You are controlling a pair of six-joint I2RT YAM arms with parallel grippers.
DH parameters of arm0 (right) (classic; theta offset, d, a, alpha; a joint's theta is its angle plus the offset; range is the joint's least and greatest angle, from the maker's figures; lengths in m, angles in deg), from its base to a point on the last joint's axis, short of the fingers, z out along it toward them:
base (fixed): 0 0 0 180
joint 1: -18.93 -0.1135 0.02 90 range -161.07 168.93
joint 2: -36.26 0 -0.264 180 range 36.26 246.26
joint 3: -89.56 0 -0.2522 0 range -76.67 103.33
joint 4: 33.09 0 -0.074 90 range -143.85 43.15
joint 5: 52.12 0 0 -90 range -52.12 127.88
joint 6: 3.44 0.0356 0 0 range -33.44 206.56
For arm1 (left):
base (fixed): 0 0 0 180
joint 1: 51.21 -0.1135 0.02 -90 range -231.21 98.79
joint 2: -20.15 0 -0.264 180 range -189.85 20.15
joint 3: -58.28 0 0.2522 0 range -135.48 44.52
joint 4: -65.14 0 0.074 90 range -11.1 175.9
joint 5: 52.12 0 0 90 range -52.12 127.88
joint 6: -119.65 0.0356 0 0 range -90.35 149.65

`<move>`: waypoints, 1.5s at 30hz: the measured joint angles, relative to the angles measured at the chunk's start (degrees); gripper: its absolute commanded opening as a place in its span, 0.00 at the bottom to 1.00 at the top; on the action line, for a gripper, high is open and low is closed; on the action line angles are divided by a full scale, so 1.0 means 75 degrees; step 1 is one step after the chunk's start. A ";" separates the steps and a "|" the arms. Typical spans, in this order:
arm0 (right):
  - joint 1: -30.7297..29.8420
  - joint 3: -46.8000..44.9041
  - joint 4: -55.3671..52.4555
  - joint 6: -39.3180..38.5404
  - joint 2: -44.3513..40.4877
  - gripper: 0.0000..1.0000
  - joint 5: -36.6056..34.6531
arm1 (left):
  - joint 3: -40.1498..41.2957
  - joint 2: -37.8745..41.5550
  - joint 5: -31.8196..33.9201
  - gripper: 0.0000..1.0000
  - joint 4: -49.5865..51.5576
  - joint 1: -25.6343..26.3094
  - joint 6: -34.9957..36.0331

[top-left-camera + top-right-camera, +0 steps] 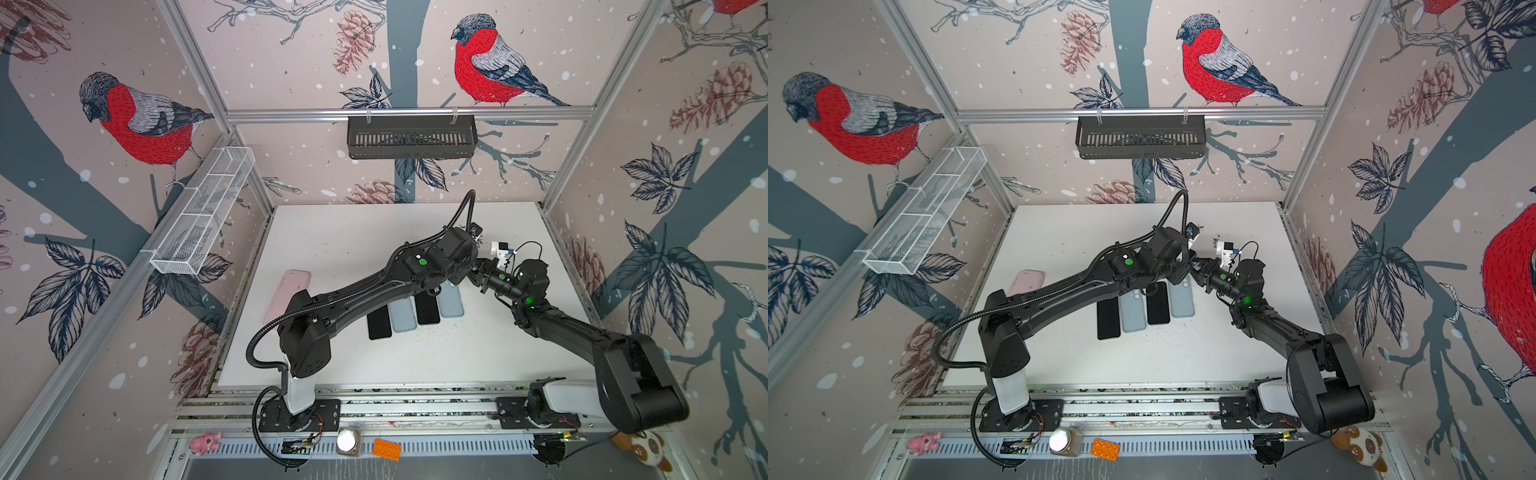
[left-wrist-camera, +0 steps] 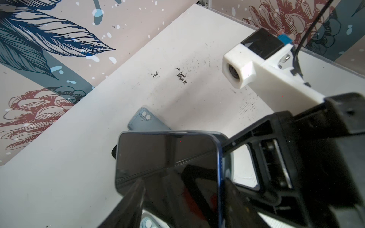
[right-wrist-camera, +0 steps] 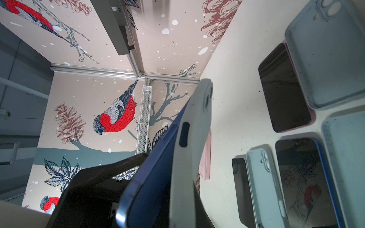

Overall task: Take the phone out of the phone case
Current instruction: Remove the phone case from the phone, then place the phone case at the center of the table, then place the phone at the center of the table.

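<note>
item: phone (image 2: 167, 158) partly out of phone case (image 3: 197, 122), raised over counter (image 2: 59, 187) | right tool (image 3: 167, 177) clamped on phone case | left tool (image 2: 183, 197) astride phone, grip I cannot tell | risk: case pops free, phone drops

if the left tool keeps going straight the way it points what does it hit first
Most likely the phone, held up by the right tool directly ahead; depth is hard to judge.
</note>
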 measured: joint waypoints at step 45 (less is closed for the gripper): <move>-0.0717 -0.0154 -0.0286 -0.0318 0.1276 0.00 -0.0933 | 0.5018 0.5222 0.1288 0.00 -0.2416 -0.0903 0.3678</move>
